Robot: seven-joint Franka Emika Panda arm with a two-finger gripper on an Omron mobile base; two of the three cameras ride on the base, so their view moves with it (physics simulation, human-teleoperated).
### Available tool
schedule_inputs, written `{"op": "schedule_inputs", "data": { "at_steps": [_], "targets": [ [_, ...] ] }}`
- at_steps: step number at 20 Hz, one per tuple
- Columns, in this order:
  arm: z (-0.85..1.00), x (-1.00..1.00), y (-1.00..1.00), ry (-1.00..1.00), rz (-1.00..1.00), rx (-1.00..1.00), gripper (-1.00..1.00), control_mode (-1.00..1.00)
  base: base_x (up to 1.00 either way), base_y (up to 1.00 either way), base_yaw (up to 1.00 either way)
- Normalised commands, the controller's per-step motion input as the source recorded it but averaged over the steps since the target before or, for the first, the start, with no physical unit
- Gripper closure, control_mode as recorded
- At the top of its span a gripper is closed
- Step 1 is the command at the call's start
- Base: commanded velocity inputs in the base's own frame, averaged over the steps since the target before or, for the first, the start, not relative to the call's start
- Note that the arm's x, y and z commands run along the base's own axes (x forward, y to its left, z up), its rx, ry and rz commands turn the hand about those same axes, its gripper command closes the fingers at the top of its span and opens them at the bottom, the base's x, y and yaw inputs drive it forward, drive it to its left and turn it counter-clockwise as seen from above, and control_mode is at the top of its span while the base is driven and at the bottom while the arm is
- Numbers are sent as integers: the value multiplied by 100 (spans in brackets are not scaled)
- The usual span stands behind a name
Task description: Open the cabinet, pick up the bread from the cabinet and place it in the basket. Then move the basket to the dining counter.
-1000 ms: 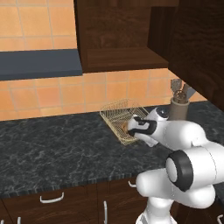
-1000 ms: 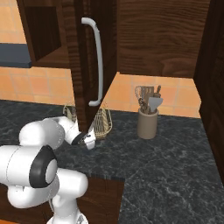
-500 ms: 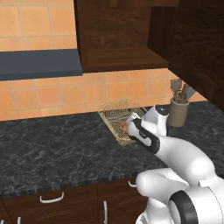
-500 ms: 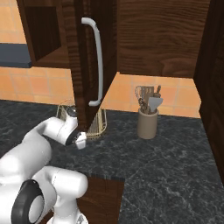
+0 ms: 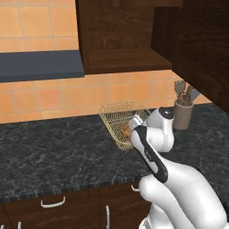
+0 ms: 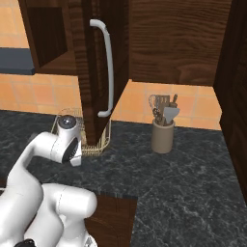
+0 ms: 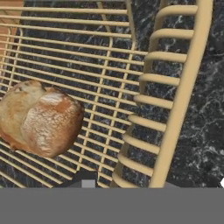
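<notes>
Cabinet [image 6: 99,58] door stands open, its silver bar handle [image 6: 107,67] facing the right base camera; the shelf inside shows in the left base view.

Basket [image 5: 117,112] sits on the black marbled bench [image 5: 49,147], against the orange tiled wall. Bread [image 7: 39,118] lies inside the basket on its mesh floor, just beside 1 flared side wall.

Gripper [image 5: 132,129] is at the basket's near rim, the arm bent low over the bench. In the hand view the rim [image 7: 181,96] runs directly above the finger tips. Jaws: narrow gap; cannot tell whether they pinch the rim.

Utensil holder [image 6: 163,135] stands on the bench, well apart from the basket.
</notes>
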Motion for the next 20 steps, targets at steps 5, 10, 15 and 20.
{"op": "schedule_inputs", "data": {
  "at_steps": [5, 10, 15, 20],
  "targets": [
    [11, -10, 9, -8, -7, 0, 100, -100, 0, 0, 0],
    [56, -15, 0, -5, 0, 0, 100, -100, 0, 0, 0],
    [43, -41, 0, 0, -1, 0, 100, -100, 0, 0, 0],
    [31, -38, 0, 0, -2, 0, 100, -100, 0, 0, 0]
  ]
}}
